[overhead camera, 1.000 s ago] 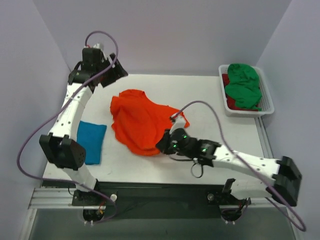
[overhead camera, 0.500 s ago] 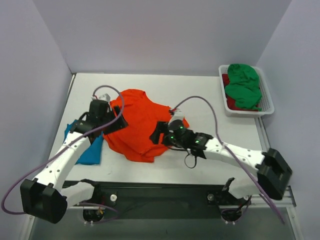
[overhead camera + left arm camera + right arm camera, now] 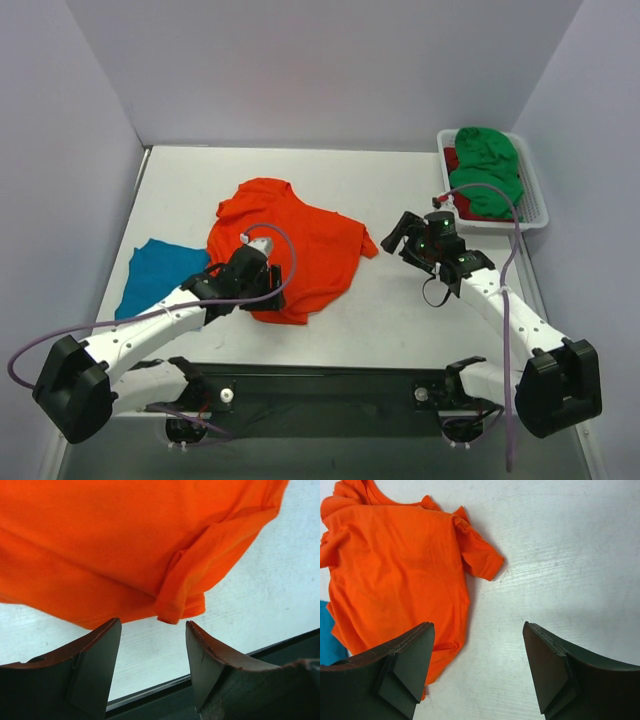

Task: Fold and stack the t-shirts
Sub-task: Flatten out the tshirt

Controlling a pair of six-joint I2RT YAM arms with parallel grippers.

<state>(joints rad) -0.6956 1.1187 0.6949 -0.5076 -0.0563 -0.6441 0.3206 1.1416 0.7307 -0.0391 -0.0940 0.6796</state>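
White bench (image 3: 400, 190) fills the frame centre. Plain lilac walls (image 3: 330, 70) enclose it at top, left and right. Even lighting.

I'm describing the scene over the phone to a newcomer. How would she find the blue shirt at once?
On the table, a large orange t-shirt lies spread near the middle. Just left of it, by the table's left edge, lies the teal blue t-shirt. It is smaller than the orange one and is the only blue cloth there.
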